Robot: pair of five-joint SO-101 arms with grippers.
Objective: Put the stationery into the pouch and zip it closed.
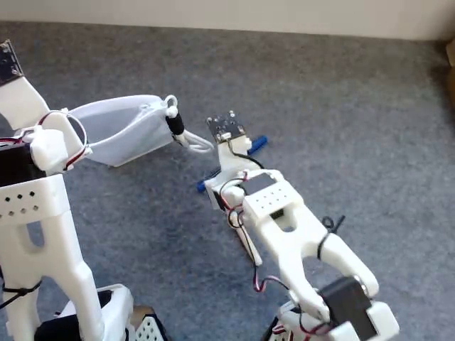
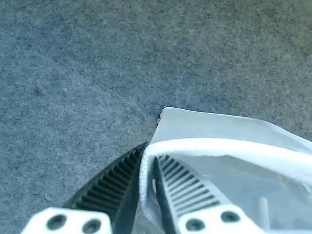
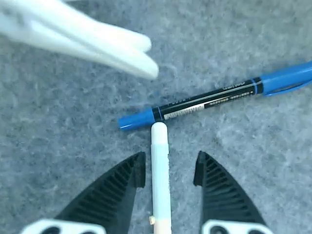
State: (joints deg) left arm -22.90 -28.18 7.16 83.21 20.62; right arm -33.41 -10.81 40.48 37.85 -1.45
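Pouch of clear white plastic was over the grey tabletop, its edge pinched in the closed left gripper. Near it, the right gripper was partly open, with a white pen lying between its fingers. The pen's tip touched a blue marker.

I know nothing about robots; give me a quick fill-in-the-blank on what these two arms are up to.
The left hand grips the edge of a white ____.
Between the right hand's open fingers lies a ____ pen.
The marker at that pen's tip has ____ ends.
Missing words: pouch; white; blue.
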